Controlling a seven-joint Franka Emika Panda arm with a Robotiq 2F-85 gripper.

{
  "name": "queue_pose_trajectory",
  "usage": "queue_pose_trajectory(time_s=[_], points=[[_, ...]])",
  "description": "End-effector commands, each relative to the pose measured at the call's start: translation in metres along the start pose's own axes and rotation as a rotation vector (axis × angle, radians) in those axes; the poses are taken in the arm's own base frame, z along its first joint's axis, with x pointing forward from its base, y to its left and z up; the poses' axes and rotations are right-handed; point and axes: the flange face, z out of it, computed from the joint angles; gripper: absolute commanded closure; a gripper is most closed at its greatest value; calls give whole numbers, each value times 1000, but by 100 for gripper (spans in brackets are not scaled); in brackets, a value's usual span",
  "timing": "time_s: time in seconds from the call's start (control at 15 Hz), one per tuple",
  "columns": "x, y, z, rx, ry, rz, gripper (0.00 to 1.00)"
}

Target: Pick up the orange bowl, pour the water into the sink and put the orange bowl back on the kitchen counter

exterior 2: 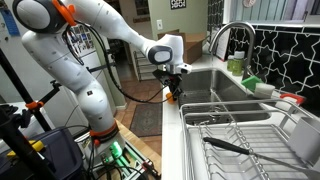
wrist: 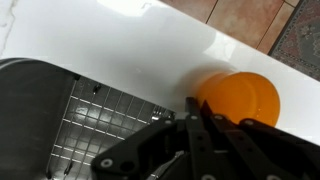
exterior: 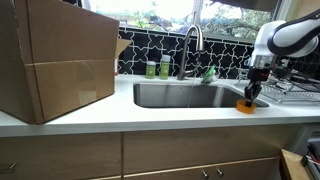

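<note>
In an exterior view the gripper [exterior: 256, 92] hangs straight down over the orange bowl [exterior: 246, 106], which sits at the right front corner of the sink [exterior: 180, 96], on the white kitchen counter [exterior: 150, 118] or barely above it; the angle does not settle which. In the wrist view the two fingers [wrist: 200, 125] meet at the bowl's near rim [wrist: 245, 97] and appear pinched on it, with the wire grid in the sink bottom to one side. The inside of the bowl is too blurred to show any water. A gooseneck faucet [exterior: 192, 45] stands behind the basin. A large cardboard box [exterior: 55, 60] sits on the counter at the far end, and a wire dish rack [exterior: 292, 90] lies just beside the arm.
</note>
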Motion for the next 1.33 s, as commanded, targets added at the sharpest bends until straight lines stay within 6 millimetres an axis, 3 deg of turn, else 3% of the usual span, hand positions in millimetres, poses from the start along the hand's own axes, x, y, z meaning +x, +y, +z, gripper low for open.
queue_pose_trajectory(time_s=[0.0,0.4,0.53,0.73,1.0,1.27], points=[[1,19,-20,-13,20,26,99],[11,71,-86,-147,99,267,99],[20,76,-109,-232,133,335,99],[37,64,-131,-367,202,403,99],[58,33,-139,-563,294,453,99],[63,10,-144,-780,371,463,99]])
